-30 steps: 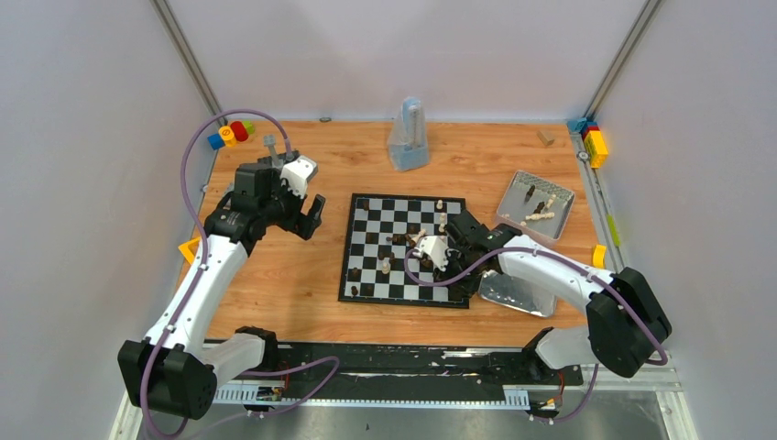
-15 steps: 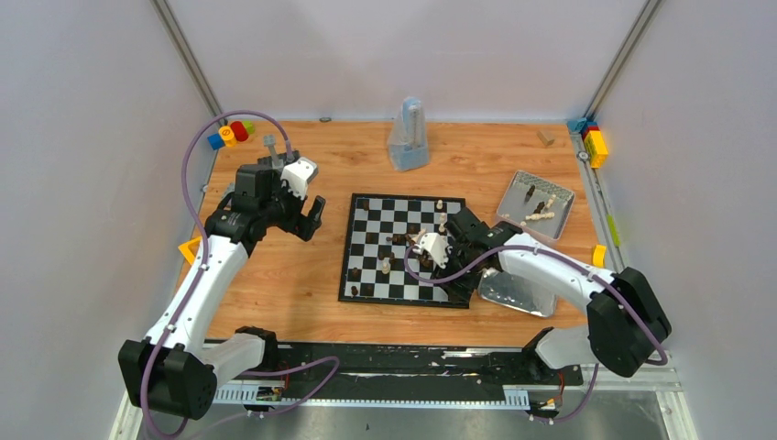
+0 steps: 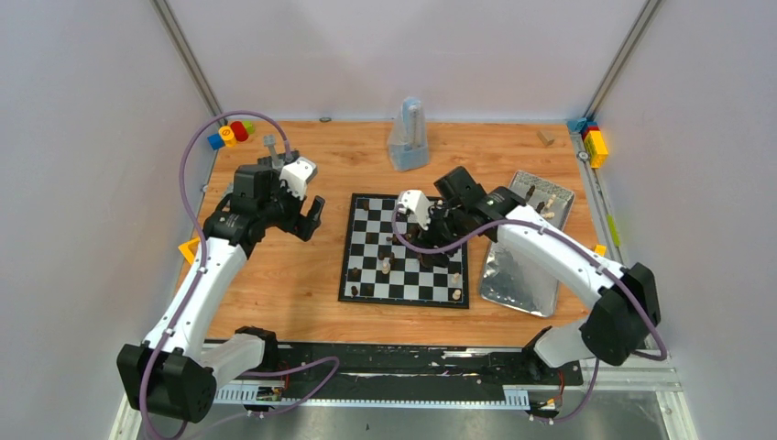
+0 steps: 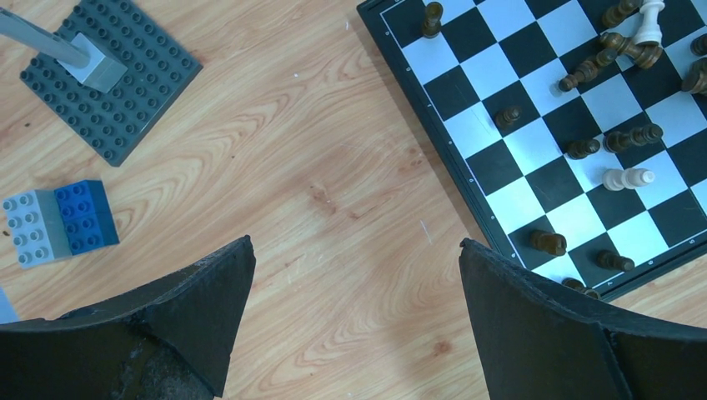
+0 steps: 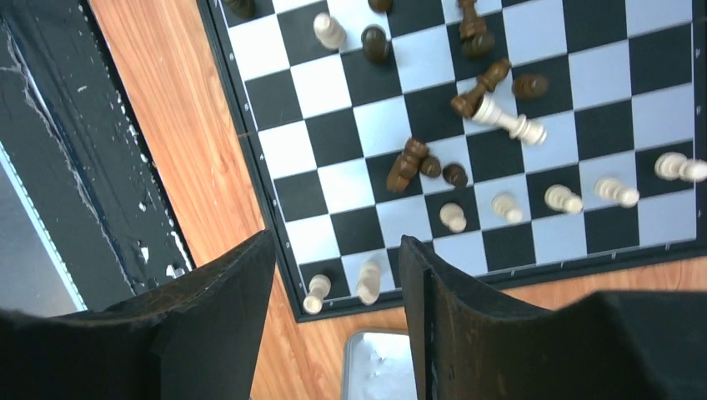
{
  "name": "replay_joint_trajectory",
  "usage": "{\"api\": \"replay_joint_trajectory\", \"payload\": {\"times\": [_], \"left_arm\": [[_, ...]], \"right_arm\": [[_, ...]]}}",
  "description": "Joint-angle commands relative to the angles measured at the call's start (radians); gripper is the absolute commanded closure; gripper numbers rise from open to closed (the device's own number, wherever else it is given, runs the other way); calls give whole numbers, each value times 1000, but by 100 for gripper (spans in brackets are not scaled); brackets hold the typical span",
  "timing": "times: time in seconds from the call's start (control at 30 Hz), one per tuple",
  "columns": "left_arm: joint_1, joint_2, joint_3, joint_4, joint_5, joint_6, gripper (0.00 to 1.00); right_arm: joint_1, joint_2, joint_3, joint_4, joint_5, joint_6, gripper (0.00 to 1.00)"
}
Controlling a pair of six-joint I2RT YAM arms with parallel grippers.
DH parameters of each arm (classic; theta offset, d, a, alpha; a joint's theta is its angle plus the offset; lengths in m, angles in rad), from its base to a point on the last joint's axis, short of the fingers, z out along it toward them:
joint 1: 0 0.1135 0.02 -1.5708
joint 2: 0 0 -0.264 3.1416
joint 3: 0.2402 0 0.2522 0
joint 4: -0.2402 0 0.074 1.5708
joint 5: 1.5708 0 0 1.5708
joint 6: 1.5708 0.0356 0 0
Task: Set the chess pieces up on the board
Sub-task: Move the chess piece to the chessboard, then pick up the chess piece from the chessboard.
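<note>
Step in hand, as I judge it: selecting the next piece. Right gripper [image 5: 338, 250] hovers above the board [image 3: 417, 289], jaws parted, empty. Left gripper [image 4: 354, 250] is spread wide, empty, left of the board. Chess pieces [image 5: 408, 164] lie scattered on the board, several toppled. Next I need a centred descent over one piece.

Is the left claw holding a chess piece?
No, the left claw is open and empty, over the table beside the board.

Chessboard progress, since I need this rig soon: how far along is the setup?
Early. Done: a short row of pale pieces lines one edge of the board. In hand: nothing; right fingers open and empty above it, left fingers open beside it. Left: dark pieces lie toppled mid-board, and more pieces wait in the far metal tray.
</note>
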Motion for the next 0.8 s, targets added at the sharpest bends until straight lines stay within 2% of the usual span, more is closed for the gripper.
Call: {"api": "replay_joint_trajectory", "payload": {"times": [0.0, 0.17, 0.4, 0.77], "left_arm": [[-2, -34, 14, 33, -24, 3, 0], [2, -32, 35, 22, -60, -17, 0], [34, -39, 45, 23, -65, -39, 0], [41, -45, 35, 27, -42, -35, 0]], "right_arm": [[36, 119, 116, 58, -53, -6, 43], [105, 258, 215, 86, -37, 17, 51], [170, 394, 284, 104, 30, 33, 56], [176, 447, 312, 148, 157, 55, 58]]}}
